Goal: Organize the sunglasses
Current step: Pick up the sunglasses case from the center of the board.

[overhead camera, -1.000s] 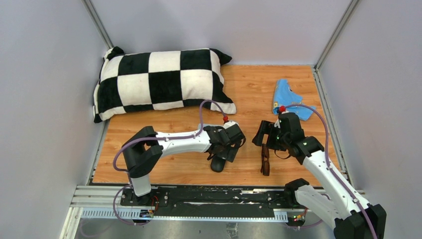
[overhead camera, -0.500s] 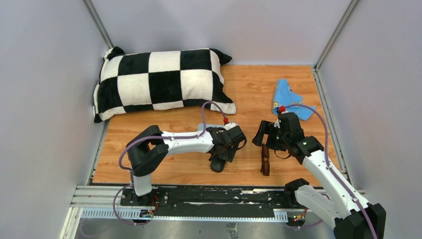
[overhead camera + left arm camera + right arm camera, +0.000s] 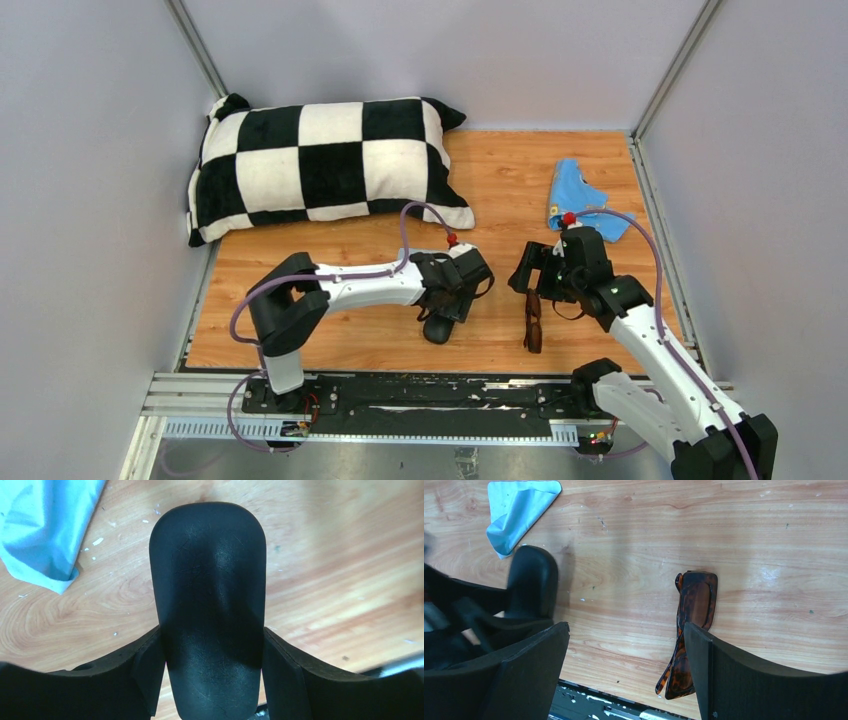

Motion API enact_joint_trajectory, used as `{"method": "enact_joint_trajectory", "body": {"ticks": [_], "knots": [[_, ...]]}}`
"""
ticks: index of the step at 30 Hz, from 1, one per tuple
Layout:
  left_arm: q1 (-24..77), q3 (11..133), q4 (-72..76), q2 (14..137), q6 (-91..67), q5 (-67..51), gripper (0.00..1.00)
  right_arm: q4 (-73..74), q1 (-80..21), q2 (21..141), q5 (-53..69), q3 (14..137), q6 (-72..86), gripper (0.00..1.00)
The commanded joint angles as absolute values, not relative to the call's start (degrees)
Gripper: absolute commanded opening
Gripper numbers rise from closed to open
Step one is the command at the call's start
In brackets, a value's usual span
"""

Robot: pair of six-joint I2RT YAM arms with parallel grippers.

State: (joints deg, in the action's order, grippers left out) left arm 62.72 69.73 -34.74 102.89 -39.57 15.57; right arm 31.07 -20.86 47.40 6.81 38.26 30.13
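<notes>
Closest to the front edge of the wooden surface (image 3: pixel 500 190), right of its middle: small dark brown sunglasses (image 3: pixel 533 322) (image 3: pixel 694 610) with tinted brownish lenses. Folded, flat on the wood, long axis running front to back.

Just over their far end: right end effector (image 3: pixel 535 285) (image 3: pixel 626 630), fingers (image 3: pixel 531 670) spread wide apart. In the right wrist view, sunglasses on the wood between the two fingers, close beside one of them.

To the left, near the middle of the front edge: black oblong rounded case (image 3: pixel 437 328) (image 3: pixel 210 580) (image 3: pixel 531 582), flat on the wood. Left end effector (image 3: pixel 445 305) (image 3: pixel 212 645) clamped on it, one finger (image 3: pixel 145 675) pressed against each long side.

Farther back, toward the far right corner: crumpled light blue cloth (image 3: pixel 580 205) (image 3: pixel 45 525) (image 3: pixel 521 510).

At the far left corner, along the far edge: black-and-white chequered pillow (image 3: pixel 320 165).
</notes>
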Motion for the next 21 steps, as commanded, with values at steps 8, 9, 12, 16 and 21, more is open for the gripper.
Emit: {"method": "enact_joint_trajectory", "body": {"ticks": [8,9,12,16,21], "knots": [[54.6,67.5,-22.0,80.7,-35.2,-11.7,0.31,29.6,-8.2,47.2,27.4,42.8,24.8,0.94],[54.4,68.3,-22.2,80.2,-34.7,-12.8,0.28,26.6,-5.9,47.0,34.5,43.1,25.2,0.94],[52.5,68.6,-20.6,79.0,-35.4,-17.8,0.18,15.6,-4.1,45.7,48.8,43.3,29.7,0.94],[49.7,65.2,-12.0,77.3,-39.2,-26.0,0.0,-5.4,-4.0,43.3,58.7,40.0,42.4,0.96],[48.2,63.1,-5.3,76.9,-42.6,-30.5,0.0,-28.4,-4.0,45.3,64.2,35.3,59.0,1.0]]}}
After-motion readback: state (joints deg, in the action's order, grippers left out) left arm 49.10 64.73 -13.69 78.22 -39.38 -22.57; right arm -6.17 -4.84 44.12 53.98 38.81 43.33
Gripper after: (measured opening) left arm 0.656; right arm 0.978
